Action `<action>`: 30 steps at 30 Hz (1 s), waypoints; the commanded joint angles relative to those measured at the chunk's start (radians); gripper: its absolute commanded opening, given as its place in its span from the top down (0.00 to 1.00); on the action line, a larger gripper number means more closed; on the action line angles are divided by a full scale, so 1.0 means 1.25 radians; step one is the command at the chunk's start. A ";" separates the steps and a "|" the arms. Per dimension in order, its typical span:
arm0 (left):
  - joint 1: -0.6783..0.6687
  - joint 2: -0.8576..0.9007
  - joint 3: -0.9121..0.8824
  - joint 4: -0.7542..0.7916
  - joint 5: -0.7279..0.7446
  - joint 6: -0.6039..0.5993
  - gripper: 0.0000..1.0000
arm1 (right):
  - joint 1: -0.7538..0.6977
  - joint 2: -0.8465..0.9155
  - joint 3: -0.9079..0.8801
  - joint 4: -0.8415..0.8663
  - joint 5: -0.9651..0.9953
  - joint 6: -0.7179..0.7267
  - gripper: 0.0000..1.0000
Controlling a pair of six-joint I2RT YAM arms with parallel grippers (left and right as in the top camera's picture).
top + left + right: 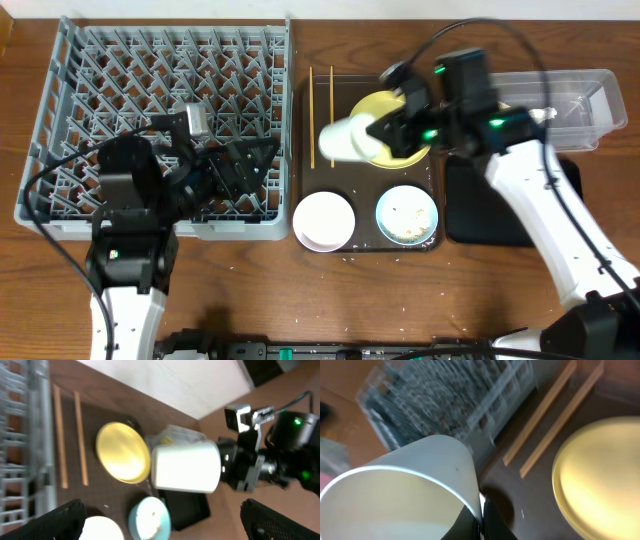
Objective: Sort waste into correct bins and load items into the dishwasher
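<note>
Pinching the small white cup [340, 140] by its rim with the right tool [482, 519], left tool [245, 165] spread wide. Probably light, hard, slippery, breakable.

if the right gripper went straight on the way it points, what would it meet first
Probably the grey dish rack, its side wall: the right gripper aims its white cup that way, over the flat-lying chopsticks. Height is hard to judge.
</note>
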 commanded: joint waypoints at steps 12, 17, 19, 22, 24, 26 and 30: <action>-0.101 0.111 0.016 0.245 0.394 -0.111 0.12 | 0.022 0.006 0.006 0.156 -0.476 -0.013 0.99; -0.125 0.111 0.016 0.255 0.397 -0.111 0.12 | 0.037 0.006 0.006 0.234 -0.605 -0.013 0.99; -0.130 0.111 0.016 0.255 0.398 -0.111 0.12 | 0.041 0.006 0.006 0.251 -0.627 -0.011 0.99; -0.129 0.111 0.016 0.255 0.400 -0.111 0.12 | 0.041 0.006 0.006 0.251 -0.627 -0.009 0.99; -0.129 0.111 0.016 0.258 0.400 -0.111 0.12 | 0.038 0.006 0.006 0.253 -0.630 -0.009 0.99; -0.129 0.111 0.016 0.258 0.402 -0.111 0.12 | 0.029 0.006 0.006 0.269 -0.641 0.000 0.99; -0.129 0.111 0.016 0.258 0.417 -0.111 0.12 | -0.015 0.006 0.006 0.317 -0.641 0.076 0.99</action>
